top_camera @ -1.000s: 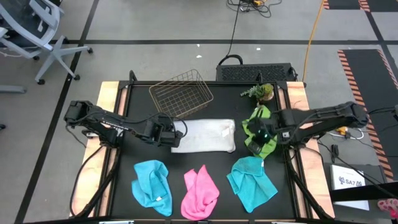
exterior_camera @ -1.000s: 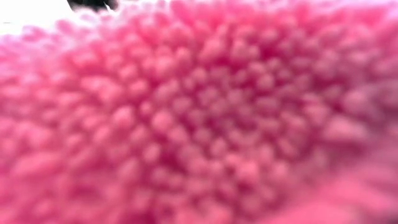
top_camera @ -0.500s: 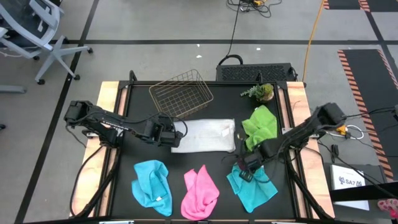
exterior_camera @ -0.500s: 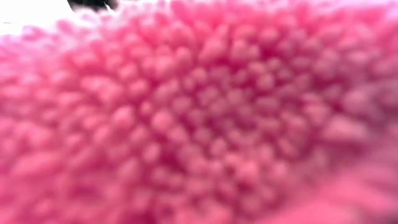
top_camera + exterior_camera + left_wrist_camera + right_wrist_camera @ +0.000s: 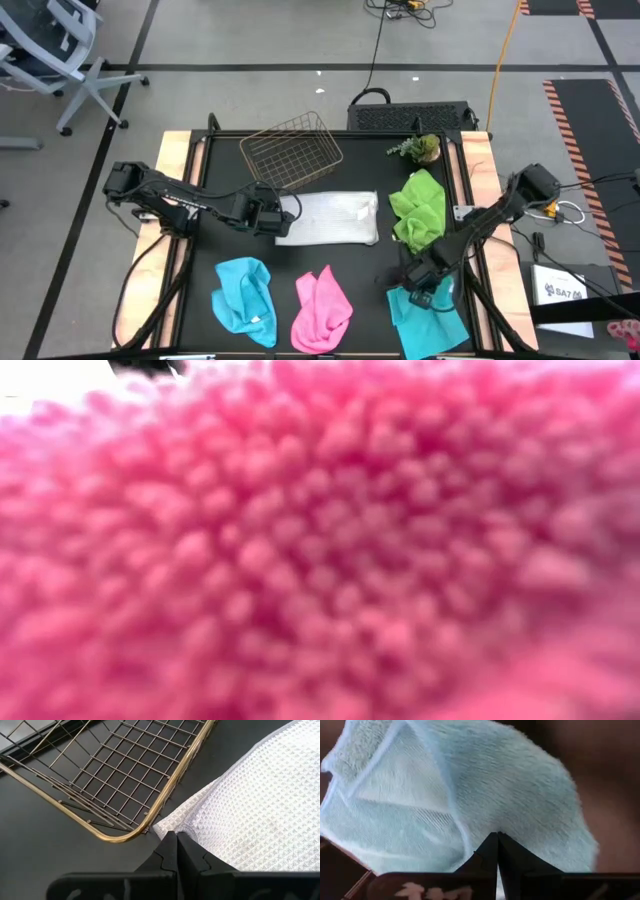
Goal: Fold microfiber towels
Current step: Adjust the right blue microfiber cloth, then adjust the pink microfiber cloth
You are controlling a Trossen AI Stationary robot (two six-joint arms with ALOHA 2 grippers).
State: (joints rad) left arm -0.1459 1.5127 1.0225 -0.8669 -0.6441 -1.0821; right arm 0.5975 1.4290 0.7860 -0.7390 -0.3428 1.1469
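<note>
Left claw on a towel (image 5: 260, 810) corner, right claw over a towel's middle.

Waffle-weave white cloth (image 5: 260, 815), shiny copper wire basket (image 5: 115, 780), nubby pink microfiber (image 5: 320, 560).

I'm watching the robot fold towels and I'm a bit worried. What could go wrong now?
The right gripper is shut on the cyan towel close to the table's front edge, so the towel might slide off. The left gripper pinches a corner of the white towel right beside the copper wire basket; a pull might snag or nudge the basket. The pink towel covers the low camera, so that view is blocked.
</note>
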